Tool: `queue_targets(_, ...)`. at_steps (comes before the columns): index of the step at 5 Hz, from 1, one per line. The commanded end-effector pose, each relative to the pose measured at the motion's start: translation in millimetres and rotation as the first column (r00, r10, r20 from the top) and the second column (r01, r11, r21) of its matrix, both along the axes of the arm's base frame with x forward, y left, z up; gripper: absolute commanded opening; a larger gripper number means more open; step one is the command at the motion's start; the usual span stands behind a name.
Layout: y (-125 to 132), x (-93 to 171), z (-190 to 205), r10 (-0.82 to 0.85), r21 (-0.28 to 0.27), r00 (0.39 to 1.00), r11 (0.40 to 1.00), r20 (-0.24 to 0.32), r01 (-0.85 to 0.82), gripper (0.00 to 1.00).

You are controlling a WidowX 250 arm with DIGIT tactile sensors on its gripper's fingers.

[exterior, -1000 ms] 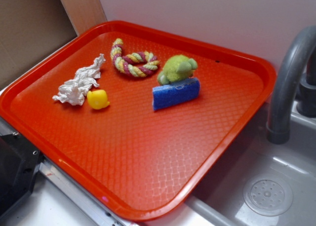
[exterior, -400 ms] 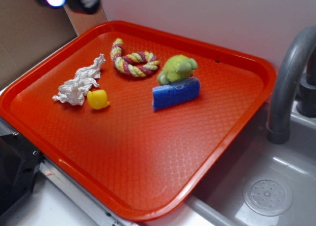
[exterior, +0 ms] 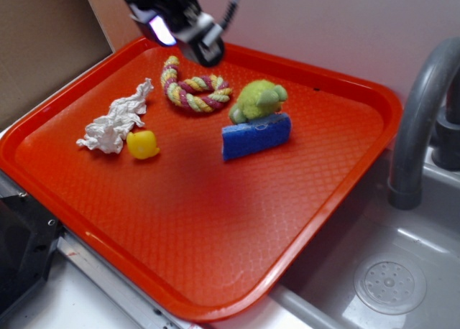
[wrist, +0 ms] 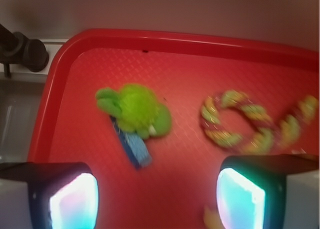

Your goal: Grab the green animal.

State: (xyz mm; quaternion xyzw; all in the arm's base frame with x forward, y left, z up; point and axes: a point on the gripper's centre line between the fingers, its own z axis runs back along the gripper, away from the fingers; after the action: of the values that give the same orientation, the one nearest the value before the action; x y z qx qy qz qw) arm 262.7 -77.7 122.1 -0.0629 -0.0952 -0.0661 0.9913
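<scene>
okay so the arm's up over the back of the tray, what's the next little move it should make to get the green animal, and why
Probably shift the pincer sideways toward the green animal before descending. In the exterior view it hangs above the rope toy, and in the wrist view the green animal sits left of the line between the fingers. The blue sponge rests against the animal, so centring first seems wise.

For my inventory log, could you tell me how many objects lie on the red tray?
5: crumpled white cloth and yellow duck left, rope toy at the back, green animal behind blue sponge.
</scene>
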Motion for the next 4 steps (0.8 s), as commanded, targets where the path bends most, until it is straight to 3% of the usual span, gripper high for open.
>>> queue_targets(1, -22.8, 32.2, -18.0, -0.133, -0.006, 0.989, 0.991, 0.058, 0.133, 1.0)
queue_targets(4, -39.9, 50.2, -59.4, -0.208, -0.002, 0.978, 0.978, -0.03, 0.208, 1.0)
